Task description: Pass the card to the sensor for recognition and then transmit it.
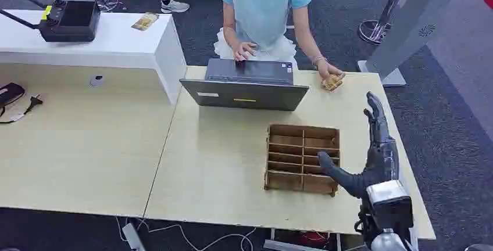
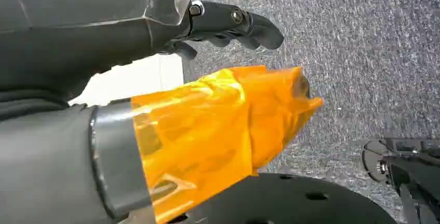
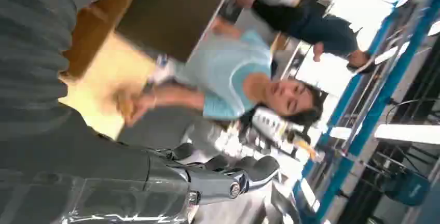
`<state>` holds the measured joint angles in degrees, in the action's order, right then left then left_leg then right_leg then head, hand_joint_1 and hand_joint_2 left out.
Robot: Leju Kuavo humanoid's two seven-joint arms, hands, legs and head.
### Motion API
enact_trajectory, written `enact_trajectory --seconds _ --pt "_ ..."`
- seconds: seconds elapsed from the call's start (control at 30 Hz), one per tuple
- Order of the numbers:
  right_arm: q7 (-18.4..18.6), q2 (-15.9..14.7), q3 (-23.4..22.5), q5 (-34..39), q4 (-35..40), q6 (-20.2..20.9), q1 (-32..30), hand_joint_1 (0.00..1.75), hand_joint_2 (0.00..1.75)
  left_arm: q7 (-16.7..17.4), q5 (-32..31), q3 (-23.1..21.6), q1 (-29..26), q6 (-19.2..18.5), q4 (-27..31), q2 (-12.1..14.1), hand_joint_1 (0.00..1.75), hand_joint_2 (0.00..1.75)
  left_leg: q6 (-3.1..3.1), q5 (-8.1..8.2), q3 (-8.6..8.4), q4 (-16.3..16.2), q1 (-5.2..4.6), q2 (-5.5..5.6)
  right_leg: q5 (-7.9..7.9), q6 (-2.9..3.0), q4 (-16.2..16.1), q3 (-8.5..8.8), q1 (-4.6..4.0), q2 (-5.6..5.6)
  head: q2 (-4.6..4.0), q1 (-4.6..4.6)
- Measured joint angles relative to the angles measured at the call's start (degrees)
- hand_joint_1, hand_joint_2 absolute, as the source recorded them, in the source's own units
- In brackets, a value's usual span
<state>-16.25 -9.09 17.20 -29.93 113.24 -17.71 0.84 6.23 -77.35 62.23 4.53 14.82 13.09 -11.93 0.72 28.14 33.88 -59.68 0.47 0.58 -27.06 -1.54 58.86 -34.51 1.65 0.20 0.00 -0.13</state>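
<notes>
A person across the table holds a yellowish card at the far right table edge; in the right wrist view the card is blurred. My right hand is raised over the table's right side, short of the card. Its fingers point toward the person, its thumb spreads over the wooden organizer, and it holds nothing. The right hand's fingers also stretch out bare in its wrist view. My left hand, its thumb wrapped in orange tape, hangs over grey carpet with fingers apart from the thumb, holding nothing.
A wooden slotted organizer sits on the table beside my right hand. An open laptop stands in front of the person. A white counter at the far left carries a black device and another card.
</notes>
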Motion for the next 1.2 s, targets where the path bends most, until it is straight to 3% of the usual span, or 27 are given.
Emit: enact_trajectory --seconds 0.07,0.17,0.3,0.53,0.73,0.9,1.07,1.2 --pt "5.0 -0.8 1.4 -11.3 -1.7 -1.1 6.2 0.0 1.75 -0.1 -0.7 -0.2 0.1 -0.7 0.0 0.1 0.0 0.0 0.0 0.0 -0.11 0.0 0.0 -0.29 0.06 0.02 0.0 -0.05 0.01 0.21 0.0 -0.04" --pt "8.6 -1.4 2.6 -16.4 -4.8 0.0 14.6 0.0 1.75 -0.1 -1.5 -1.0 0.3 -1.1 0.0 0.1 0.0 0.0 0.0 -0.06 -0.16 0.0 0.0 -0.23 0.08 -0.01 0.0 -0.01 0.01 0.18 0.0 0.0" --pt "11.0 -1.7 3.9 -18.4 -8.3 1.5 22.4 0.0 1.75 -0.1 -1.5 -1.3 0.4 -1.4 0.0 0.2 0.0 0.0 -0.01 -0.1 -0.15 0.0 0.0 -0.2 0.13 0.02 0.0 0.0 0.0 0.14 0.0 -0.02" --pt "14.1 -1.9 5.4 -23.3 -12.5 2.6 30.4 0.0 1.75 -0.2 -1.9 -1.5 0.5 -1.6 0.0 0.2 0.0 0.0 -0.01 -0.09 -0.08 0.0 0.0 -0.21 0.1 0.01 0.0 -0.05 0.0 0.16 0.0 -0.02" --pt "19.7 -1.9 8.2 -26.3 -20.2 10.1 40.8 0.0 1.75 -0.2 -2.3 -2.1 0.6 -1.9 0.0 0.2 0.0 0.0 -0.04 -0.12 -0.08 0.0 0.0 -0.2 0.12 0.0 0.0 -0.04 0.0 0.13 0.0 -0.02" --pt "20.9 -1.9 9.6 -26.5 -25.5 12.2 46.3 0.0 1.75 -0.2 -2.5 -2.4 0.6 -2.1 0.0 0.2 0.0 0.0 -0.01 -0.17 -0.05 0.0 0.0 -0.07 0.14 0.01 0.0 -0.02 0.0 0.04 0.0 -0.02" --pt "24.8 -0.4 12.1 -28.4 -36.4 16.6 55.4 0.0 1.75 0.4 -3.6 -3.1 0.9 -2.6 0.0 0.3 0.0 0.0 -0.01 -0.18 -0.01 0.0 0.0 -0.08 0.15 0.01 0.0 -0.06 0.0 0.06 0.0 -0.02" --pt "25.7 1.6 13.2 -29.5 -46.1 16.9 62.5 0.0 1.75 0.9 -4.1 -4.0 1.3 -3.1 0.0 0.3 0.0 0.0 0.01 -0.23 -0.02 0.0 0.01 -0.01 0.16 0.03 0.0 -0.05 -0.01 0.01 0.0 -0.02"
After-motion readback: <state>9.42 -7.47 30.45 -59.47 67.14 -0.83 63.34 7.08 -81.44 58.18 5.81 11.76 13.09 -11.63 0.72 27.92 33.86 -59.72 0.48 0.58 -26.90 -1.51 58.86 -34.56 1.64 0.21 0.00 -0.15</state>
